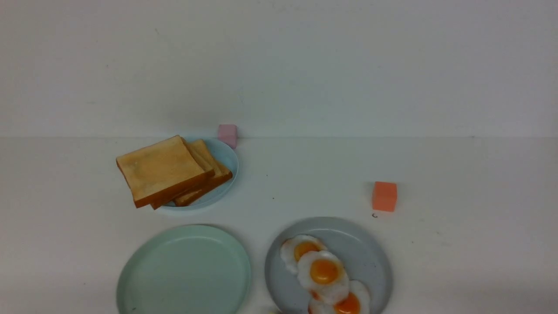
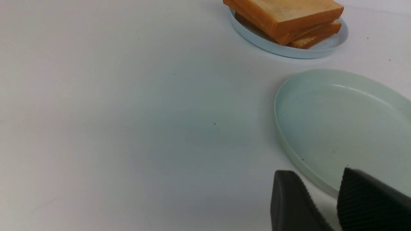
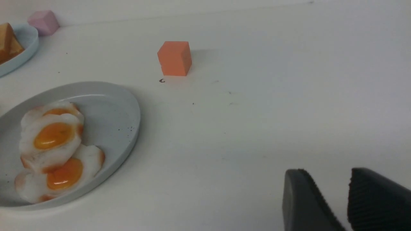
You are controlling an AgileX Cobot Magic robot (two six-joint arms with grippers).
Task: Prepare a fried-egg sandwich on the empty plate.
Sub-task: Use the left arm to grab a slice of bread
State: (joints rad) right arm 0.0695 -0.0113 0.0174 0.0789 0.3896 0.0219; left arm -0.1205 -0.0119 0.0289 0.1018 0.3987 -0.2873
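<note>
Empty plate [image 1: 185, 270]: round, flat, pale mint-green, low rim | left hand [image 2: 318, 175], right hand [image 3: 330, 173]: both slightly apart

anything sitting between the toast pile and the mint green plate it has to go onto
Nothing visible does. Only bare white table lies between the stacked golden-brown toast slices on their small light-blue dish and the round mint-green plate; the pink cube sits behind the dish.

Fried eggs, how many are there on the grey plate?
3, overlapping in a row on the grey plate: the far egg, the middle egg on top, and the near egg, partly out of frame. Another could hide underneath.
</note>
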